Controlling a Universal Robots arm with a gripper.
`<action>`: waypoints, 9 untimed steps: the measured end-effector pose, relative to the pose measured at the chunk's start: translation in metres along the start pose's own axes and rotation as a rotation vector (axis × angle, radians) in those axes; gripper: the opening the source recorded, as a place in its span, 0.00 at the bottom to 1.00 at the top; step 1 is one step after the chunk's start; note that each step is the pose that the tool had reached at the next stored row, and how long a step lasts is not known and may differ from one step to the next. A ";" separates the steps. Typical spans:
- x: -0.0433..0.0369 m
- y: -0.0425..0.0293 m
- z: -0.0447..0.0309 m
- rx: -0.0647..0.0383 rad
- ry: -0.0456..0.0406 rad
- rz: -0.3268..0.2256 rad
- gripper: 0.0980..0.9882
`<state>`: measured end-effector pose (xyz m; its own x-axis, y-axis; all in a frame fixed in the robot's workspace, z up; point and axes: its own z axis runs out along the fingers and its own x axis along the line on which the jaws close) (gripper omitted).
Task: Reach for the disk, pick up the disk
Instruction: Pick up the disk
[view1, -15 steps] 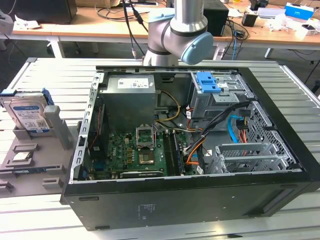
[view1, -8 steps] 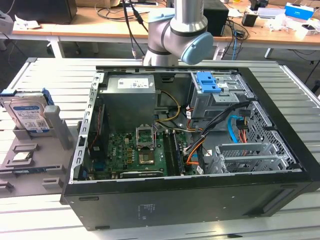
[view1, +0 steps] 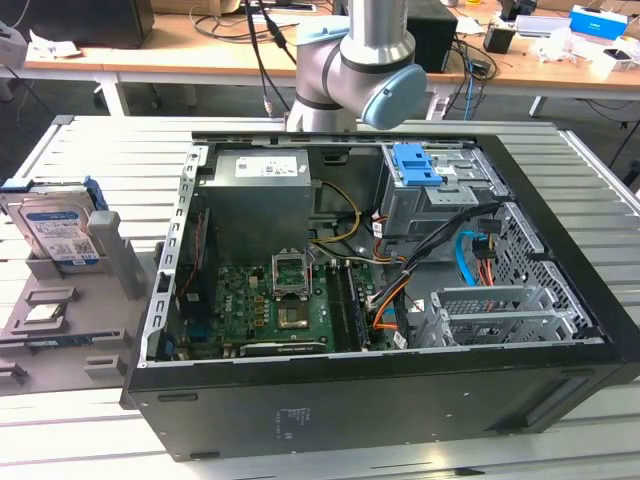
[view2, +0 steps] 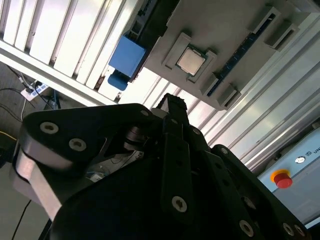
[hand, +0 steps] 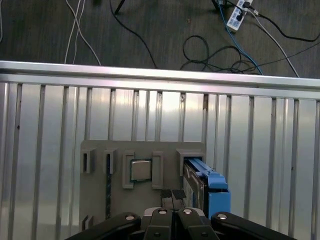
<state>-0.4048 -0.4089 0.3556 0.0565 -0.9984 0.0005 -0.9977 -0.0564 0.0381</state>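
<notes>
The disk stands on edge in a slot of the grey holder, at the exterior view's left; it is silver with a white-and-blue label and a blue bracket. In the first wrist view the disk shows edge-on, its blue bracket end toward the camera. My gripper hangs over the holder, its two fingertips pressed together with nothing between them, just beside the disk and apart from it. In the second wrist view the gripper points at the holder, and the disk's blue bracket lies off to one side.
An open computer case takes up the middle of the slatted metal table, with a blue latch on its drive cage. A processor chip sits in the holder. Table edge borders floor cables. A red stop button is nearby.
</notes>
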 end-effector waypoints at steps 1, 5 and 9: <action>0.0000 0.0000 0.0000 0.000 0.0000 0.000 0.08; 0.0000 0.0000 0.0000 0.000 0.0001 0.000 0.36; 0.0000 0.0000 0.0000 0.000 0.0000 0.000 0.50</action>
<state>-0.4048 -0.4089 0.3556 0.0569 -0.9984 0.0005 -0.9977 -0.0569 0.0381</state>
